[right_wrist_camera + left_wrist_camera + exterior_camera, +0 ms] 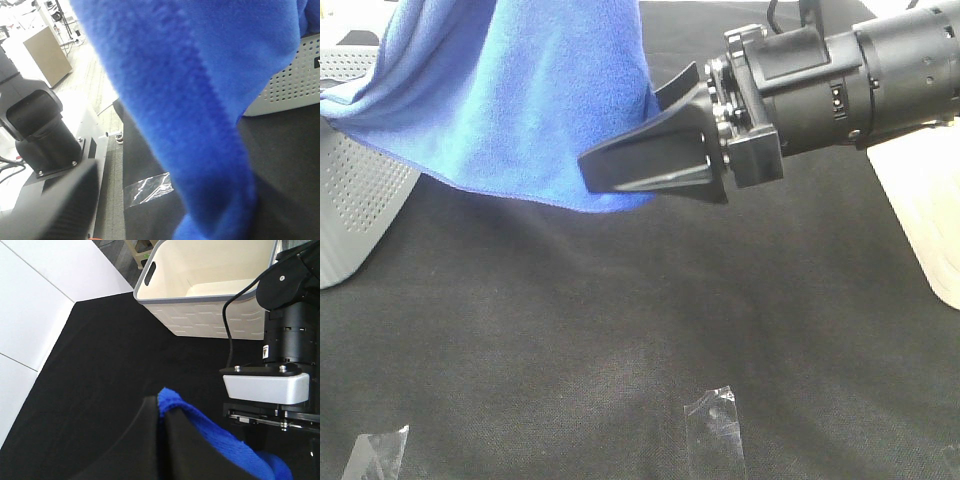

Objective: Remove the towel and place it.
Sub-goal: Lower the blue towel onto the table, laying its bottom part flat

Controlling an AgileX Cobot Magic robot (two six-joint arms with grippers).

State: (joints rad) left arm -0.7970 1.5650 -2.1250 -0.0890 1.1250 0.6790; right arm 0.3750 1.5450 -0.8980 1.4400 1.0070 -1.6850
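The royal-blue towel (520, 90) hangs in the air at the upper left, draping over the grey perforated basket (355, 200). My left gripper (161, 409) is shut on a fold of the towel (220, 440); it is out of the exterior view. My right gripper (620, 130) reaches in from the right with its jaws apart at the towel's right edge. One finger shows in front of the cloth and the other behind it. In the right wrist view the towel (200, 100) fills the middle and upper right, one finger (55, 205) shows, and the other is hidden.
A cream basket (930, 220) stands at the right edge, also in the left wrist view (200, 300). Black cloth (620, 330) covers the table. Clear tape strips (715, 430) lie near the front edge. The grey basket shows in the right wrist view (290, 85).
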